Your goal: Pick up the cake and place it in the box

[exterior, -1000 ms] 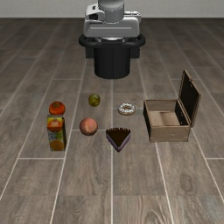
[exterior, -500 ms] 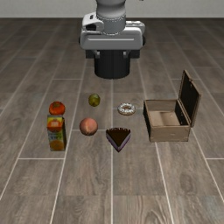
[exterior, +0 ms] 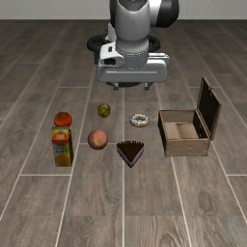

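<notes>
Since 1 s ago: arm swung fwd off its base, and the gripper now sits lower in the exterior view, above the floor behind the objs. Objs unmoved. Gripper state: open, the two fingers show wide apart below the hand.

Cake: dark wedge flat on the floor, nearest obj, tip toward 6 o'clock, untouched. Judged light, soft and crumbly, so squeeze gently. The slanted flanks will prob. slip, so grip low across the wide rear part.

Box: at the cake's 2 o'clock, near but apart. Lid stands up on its 3 o'clock side, so the inside is open from above. The lid edge is a snag risk; enter from above, on the 9 o'clock side.

Peach is at the cake's 10 o'clock, near. Carton is at 9, farther off. Ring is at 12, just beyond. Lime is at 11, farther.

Room: open from the cake's 3 to 8 o'clock. The lane from cake to box looks unobstructed.
</notes>
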